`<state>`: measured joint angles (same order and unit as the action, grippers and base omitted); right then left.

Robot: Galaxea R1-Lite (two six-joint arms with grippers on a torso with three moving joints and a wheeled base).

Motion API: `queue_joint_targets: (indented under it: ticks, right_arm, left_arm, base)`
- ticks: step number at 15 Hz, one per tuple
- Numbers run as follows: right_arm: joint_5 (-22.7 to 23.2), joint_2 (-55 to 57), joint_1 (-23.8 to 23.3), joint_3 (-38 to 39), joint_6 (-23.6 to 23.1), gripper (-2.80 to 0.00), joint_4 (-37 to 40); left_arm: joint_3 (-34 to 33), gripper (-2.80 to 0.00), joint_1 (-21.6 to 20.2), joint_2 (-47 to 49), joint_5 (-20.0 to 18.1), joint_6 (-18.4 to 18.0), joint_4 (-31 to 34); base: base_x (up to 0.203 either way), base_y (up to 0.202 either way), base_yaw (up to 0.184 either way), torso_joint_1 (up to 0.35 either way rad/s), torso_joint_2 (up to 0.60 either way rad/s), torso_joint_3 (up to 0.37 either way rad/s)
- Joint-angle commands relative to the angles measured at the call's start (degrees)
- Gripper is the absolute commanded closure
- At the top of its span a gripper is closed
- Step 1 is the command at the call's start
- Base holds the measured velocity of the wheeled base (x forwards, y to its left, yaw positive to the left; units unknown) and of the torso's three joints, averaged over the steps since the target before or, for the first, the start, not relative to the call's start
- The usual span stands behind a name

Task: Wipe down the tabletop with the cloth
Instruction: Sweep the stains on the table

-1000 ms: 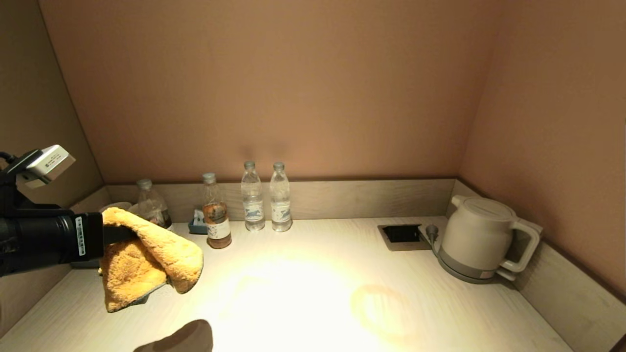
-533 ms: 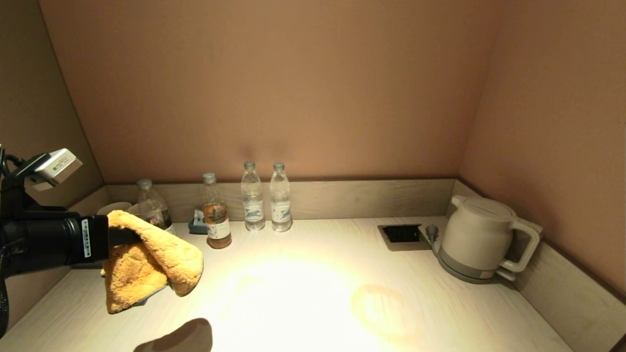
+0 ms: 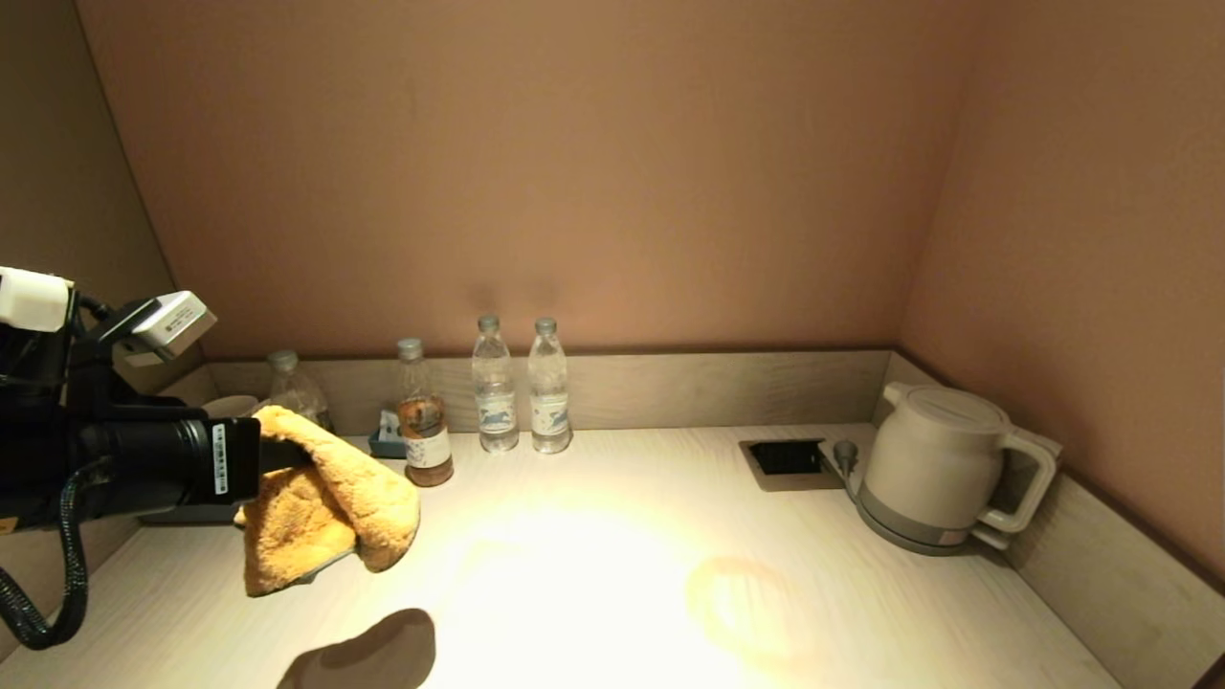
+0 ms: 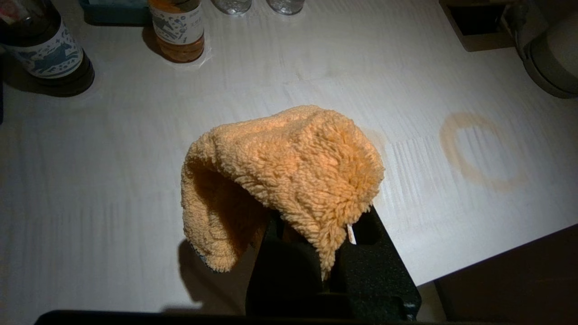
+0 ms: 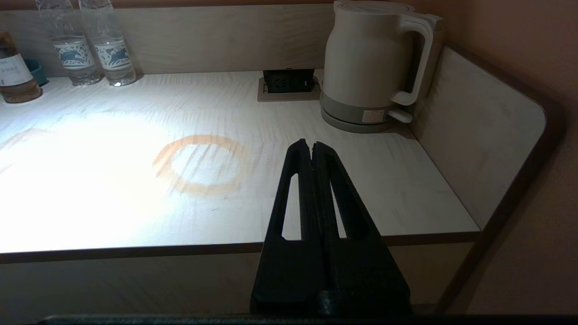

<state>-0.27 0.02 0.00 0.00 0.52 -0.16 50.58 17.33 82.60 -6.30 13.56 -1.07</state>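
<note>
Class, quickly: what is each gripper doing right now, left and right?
Left gripper: shut on the orange cloth, held above the tabletop.
Right gripper: shut, holding nothing, parked off the table's front edge.

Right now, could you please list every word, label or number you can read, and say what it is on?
No text can be read.
Two water bottles: blue-patterned labels, no legible words.
Brown bottle: print too small.
Dark bottle: label blurred.
Kettle: sticker on base too small.
Left gripper, holding the cloth: white sticker on the arm behind it, print unreadable.
</note>
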Motion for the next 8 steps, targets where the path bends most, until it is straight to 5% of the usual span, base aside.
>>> queue_joint_targets:
  ticks: [1,8]
  right_arm:
    - [0.0,0.0,0.0,0.0,0.0,0.00,0.0]
    - [-0.1,0.0,0.0,0.0,0.0,0.00,0.0]
  left_arm:
    - [-0.9,0.00,0.7,3.2,-0.2,0.1,-4.2]
    - [-1.6,0.00,3.7,21.5,0.3,-0.1,-18.4]
  base:
    - [0.000,0.000,0.000,0.000,0.00,0.000]
    - [0.000,0.000,0.000,0.000,0.00,0.000]
